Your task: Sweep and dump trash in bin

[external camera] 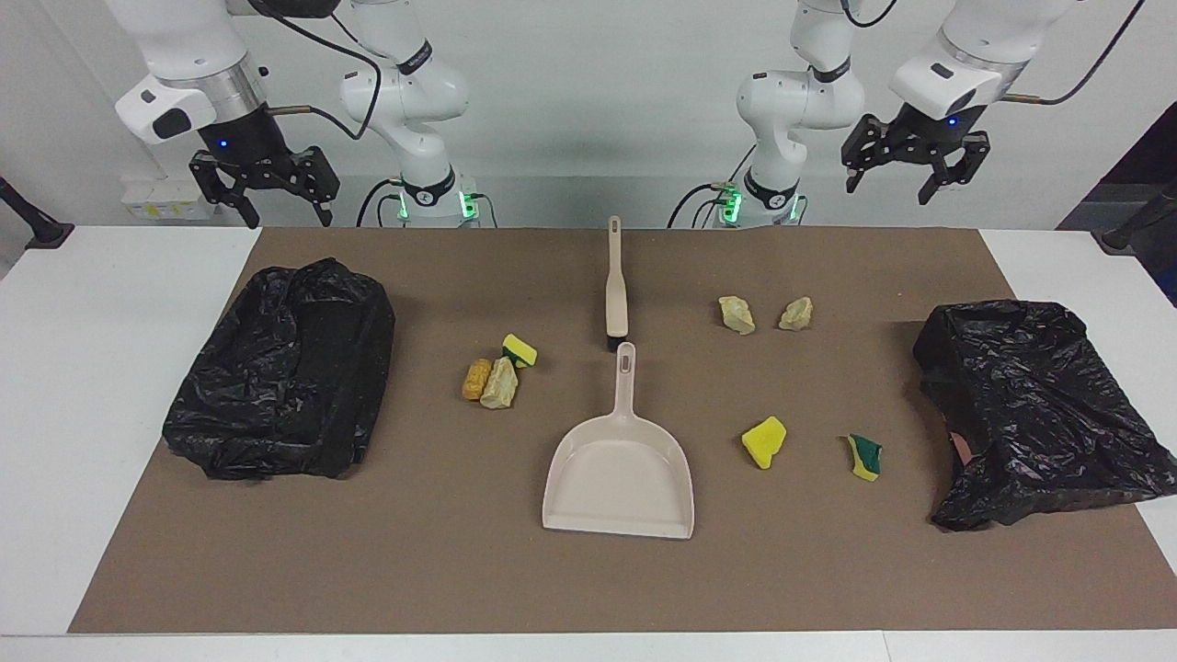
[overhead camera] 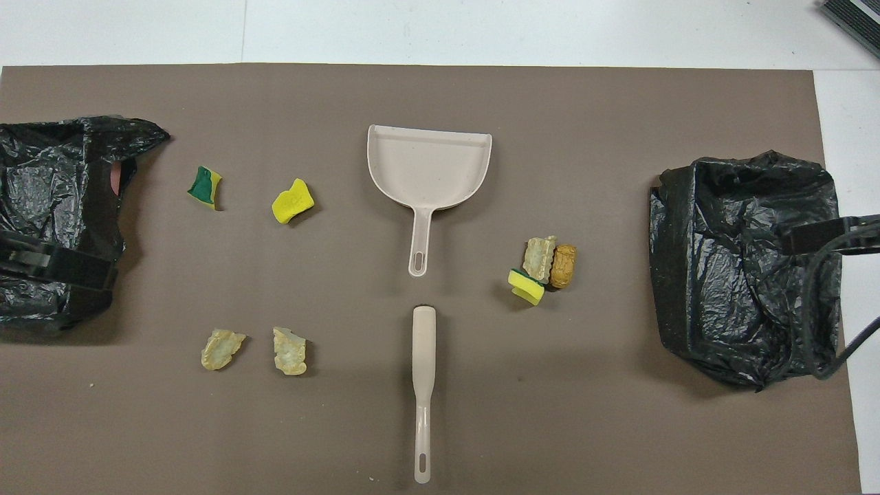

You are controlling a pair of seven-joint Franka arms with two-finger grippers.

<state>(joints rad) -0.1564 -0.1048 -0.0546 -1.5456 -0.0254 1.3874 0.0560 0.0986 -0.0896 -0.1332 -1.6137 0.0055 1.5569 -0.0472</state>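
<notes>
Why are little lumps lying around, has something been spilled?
Seven bits of trash lie scattered on the brown mat, none in the dustpan. The bin toward the left arm's end sits askew, a pink patch showing under its black bag.

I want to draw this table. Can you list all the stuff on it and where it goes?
dustpan: one, beige, mid-mat, farther from the robots than the brush
brush: one, beige, in line with the dustpan's handle
sponge chunks: three, yellow-green; two toward the left arm's end, one in the clump
rock pieces: three, pale beige; two toward the left arm's end, one in the clump
bread piece: one, orange-brown, in the clump
bins: two, black-bagged, one at each end
mat: one, brown
left gripper: jaws open, raised
right gripper: jaws open, raised
</notes>
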